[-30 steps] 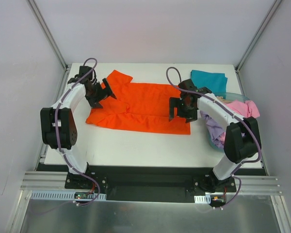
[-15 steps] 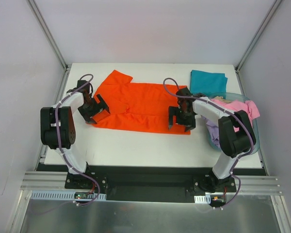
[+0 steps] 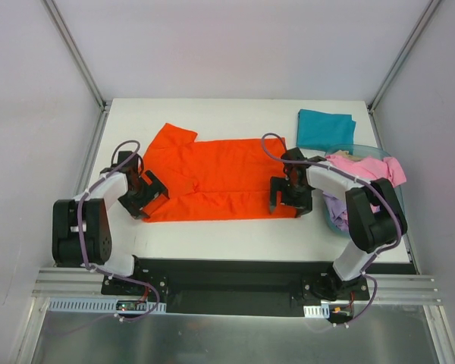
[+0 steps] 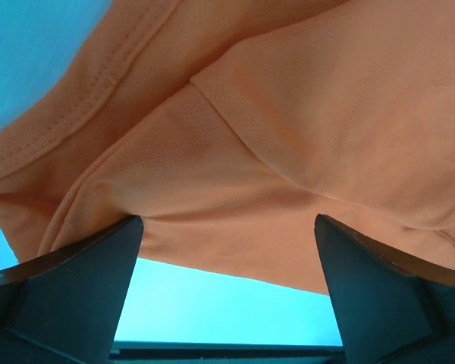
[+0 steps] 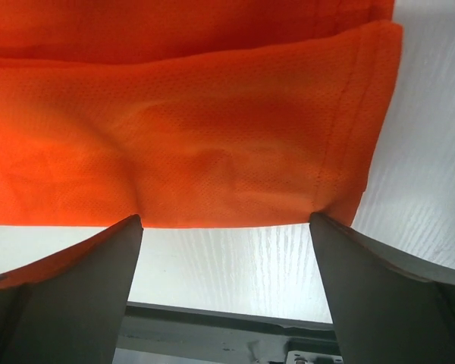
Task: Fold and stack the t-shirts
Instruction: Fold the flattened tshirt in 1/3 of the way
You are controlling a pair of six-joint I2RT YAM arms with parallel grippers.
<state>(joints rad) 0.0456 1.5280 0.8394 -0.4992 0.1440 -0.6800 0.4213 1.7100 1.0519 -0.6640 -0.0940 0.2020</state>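
One orange-red t-shirt [image 3: 220,178] is lying flat: fine mesh knit, stitched hems. Left gripper [image 4: 224,227] and right gripper [image 5: 224,224] are both gaping wide at its near corners. One teal t-shirt [image 3: 326,129], squarish.

The orange-red t-shirt [image 3: 216,178] lies partly folded mid-tabletop [image 3: 227,235], one sleeve toward 11 o'clock. The teal t-shirt [image 3: 324,129] sits folded at 1 o'clock. The pink t-shirt [image 3: 368,168] and lavender t-shirt [image 3: 334,206] bunch together at 3 o'clock.

table [image 3: 212,231]: white, matte
centre: orange-red t-shirt [image 3: 220,178], partly folded, one sleeve angled far-left
far right corner: teal t-shirt [image 3: 324,129], folded
right edge: translucent blue tub [image 3: 362,149], nearer than the teal t-shirt
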